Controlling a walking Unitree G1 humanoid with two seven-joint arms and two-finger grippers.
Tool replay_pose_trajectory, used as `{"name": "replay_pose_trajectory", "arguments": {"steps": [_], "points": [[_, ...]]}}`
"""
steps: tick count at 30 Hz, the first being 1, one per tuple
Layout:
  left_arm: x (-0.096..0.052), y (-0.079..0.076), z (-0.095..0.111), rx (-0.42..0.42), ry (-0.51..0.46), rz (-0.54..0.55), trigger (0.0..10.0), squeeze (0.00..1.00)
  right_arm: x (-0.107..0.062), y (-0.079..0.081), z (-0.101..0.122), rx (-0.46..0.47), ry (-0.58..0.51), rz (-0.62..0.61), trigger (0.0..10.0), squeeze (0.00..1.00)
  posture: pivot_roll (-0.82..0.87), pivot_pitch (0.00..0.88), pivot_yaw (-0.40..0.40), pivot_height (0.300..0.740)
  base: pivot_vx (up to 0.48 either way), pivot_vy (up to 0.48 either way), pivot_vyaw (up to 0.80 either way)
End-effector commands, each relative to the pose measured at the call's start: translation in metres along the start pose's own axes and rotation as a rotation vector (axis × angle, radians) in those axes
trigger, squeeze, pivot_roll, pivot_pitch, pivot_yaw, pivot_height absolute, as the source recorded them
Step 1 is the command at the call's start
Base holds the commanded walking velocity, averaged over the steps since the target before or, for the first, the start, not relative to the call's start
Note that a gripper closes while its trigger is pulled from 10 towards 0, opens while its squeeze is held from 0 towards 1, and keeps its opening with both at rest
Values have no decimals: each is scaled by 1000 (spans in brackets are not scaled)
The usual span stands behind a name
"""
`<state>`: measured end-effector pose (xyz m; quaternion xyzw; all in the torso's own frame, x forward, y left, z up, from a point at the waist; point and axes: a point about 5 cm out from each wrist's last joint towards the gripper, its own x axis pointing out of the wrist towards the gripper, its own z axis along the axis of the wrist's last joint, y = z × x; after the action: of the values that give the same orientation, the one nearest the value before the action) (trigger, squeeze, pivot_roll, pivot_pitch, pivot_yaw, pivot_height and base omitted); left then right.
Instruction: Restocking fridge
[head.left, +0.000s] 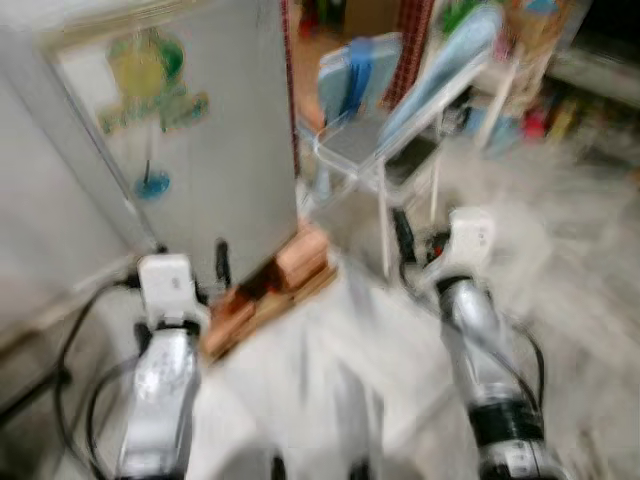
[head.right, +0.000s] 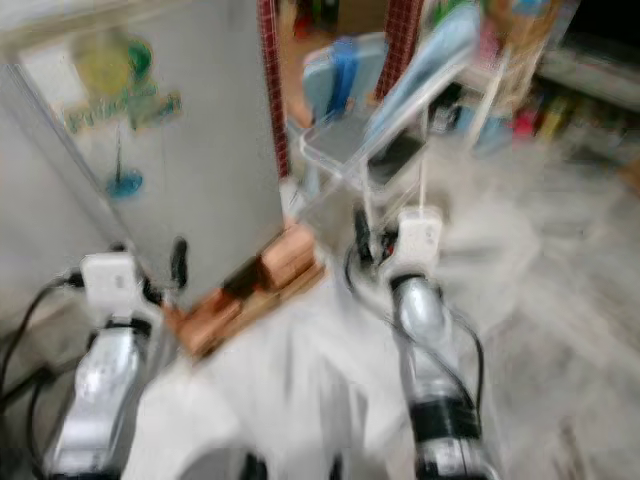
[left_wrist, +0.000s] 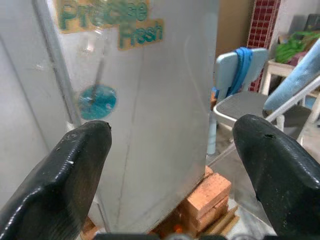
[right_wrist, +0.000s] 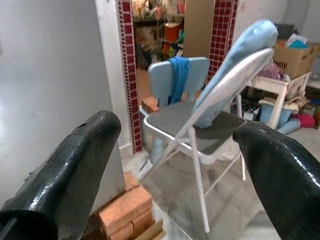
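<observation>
A grey fridge (head.left: 200, 150) stands ahead on the left, its door shut, with green and blue stickers (left_wrist: 110, 17) on the front. It rests on stacked orange bricks (head.left: 300, 262). My left gripper (left_wrist: 175, 125) is open and holds nothing, its fingers facing the fridge front a short way off. My right gripper (right_wrist: 177, 127) is open too and holds nothing, facing the fridge's right corner and the chairs. Both silver arms (head.left: 160, 380) reach forward at waist height. The head views are blurred.
A metal folding chair (right_wrist: 200, 125) with a light blue cushion leans just right of the fridge. A small blue chair (right_wrist: 175, 75) with a blue strap stands behind it, by red-tiled pillars (right_wrist: 125, 75). Boxes and clutter (right_wrist: 295, 55) crowd the far right. The floor is pale marble.
</observation>
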<state>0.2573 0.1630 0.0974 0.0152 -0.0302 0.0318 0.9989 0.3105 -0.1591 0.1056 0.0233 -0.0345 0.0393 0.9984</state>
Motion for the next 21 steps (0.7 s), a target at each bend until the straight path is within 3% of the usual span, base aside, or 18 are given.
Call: {"name": "replay_pose_trajectory", "arguments": {"steps": [1, 5, 13, 21], "points": [[0, 10, -1, 43, 3, 11, 10000, 0, 8, 13, 9, 1, -36, 37, 10000, 0, 108, 49, 9, 740, 0, 480, 0], [-1, 15, -2, 64, 6, 11, 10000, 0, 8, 20, 12, -59, -54, 88, 10000, 0, 111, 51, 13, 740, 0, 480, 0], [-3, 16, -4, 50, 15, 12, 10000, 0, 3, 27, 4, -47, -35, 114, 10000, 0, 116, 46, 14, 740, 0, 480, 0], [-7, 11, -8, 44, 23, -25, 10000, 0, 0, 23, 4, -109, -44, 122, 10000, 0, 111, 43, 3, 740, 0, 460, 0]]}}
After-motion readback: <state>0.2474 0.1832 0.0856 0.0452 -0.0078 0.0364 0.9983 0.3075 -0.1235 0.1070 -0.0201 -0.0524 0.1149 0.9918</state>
